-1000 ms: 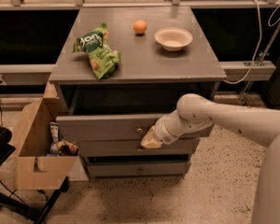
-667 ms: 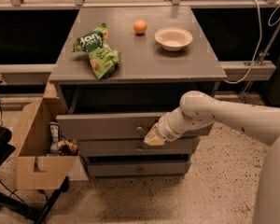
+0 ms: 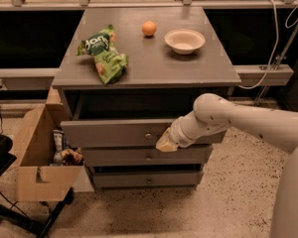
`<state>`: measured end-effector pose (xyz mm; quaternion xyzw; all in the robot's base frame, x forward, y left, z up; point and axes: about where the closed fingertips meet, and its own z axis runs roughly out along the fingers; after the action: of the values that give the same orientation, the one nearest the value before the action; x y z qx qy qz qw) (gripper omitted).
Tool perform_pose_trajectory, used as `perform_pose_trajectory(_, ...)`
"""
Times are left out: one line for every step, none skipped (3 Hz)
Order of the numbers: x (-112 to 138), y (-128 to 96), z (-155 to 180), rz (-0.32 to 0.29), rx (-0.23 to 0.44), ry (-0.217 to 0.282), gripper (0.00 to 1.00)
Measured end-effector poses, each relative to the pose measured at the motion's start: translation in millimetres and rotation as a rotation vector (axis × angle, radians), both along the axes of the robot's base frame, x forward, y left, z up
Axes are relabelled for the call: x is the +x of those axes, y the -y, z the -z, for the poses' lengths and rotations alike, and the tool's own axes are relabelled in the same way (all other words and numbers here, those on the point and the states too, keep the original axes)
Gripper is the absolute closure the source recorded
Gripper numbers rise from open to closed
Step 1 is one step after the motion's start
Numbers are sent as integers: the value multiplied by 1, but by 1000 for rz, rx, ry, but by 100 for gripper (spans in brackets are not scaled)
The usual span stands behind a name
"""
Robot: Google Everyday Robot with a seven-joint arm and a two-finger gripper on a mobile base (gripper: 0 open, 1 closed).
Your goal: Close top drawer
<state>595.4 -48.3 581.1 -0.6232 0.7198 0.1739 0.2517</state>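
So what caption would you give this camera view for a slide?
The robot's gripper sits at the front of the pulled-out top drawer, just right of its knob.

- Gripper [image 3: 166,144] at the front of the top drawer [image 3: 109,133], low on its right half.
- Just left of the gripper: knob [image 3: 148,135].
- Below the gripper: middle drawer [image 3: 119,156], then bottom drawer [image 3: 119,179] under it.
- Above and behind the gripper, on the cabinet top [image 3: 154,71]: chip bag [image 3: 105,53] to the left, orange [image 3: 149,28] farther back, bowl [image 3: 185,40] right of the orange.
- Well left of the gripper, on the floor: cardboard box [image 3: 35,182] beside the cabinet.
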Motion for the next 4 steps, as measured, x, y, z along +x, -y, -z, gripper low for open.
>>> perform_pose_trajectory(-1,-1,1,-3,0,-2,60)
perform_pose_trajectory(-1,-3,3,-5,1,-5,37)
perform_pose_trajectory(-2,-4,4,-8,1,-8,14)
perform_pose_trajectory(-3,-6,5,-11,1,-10,0)
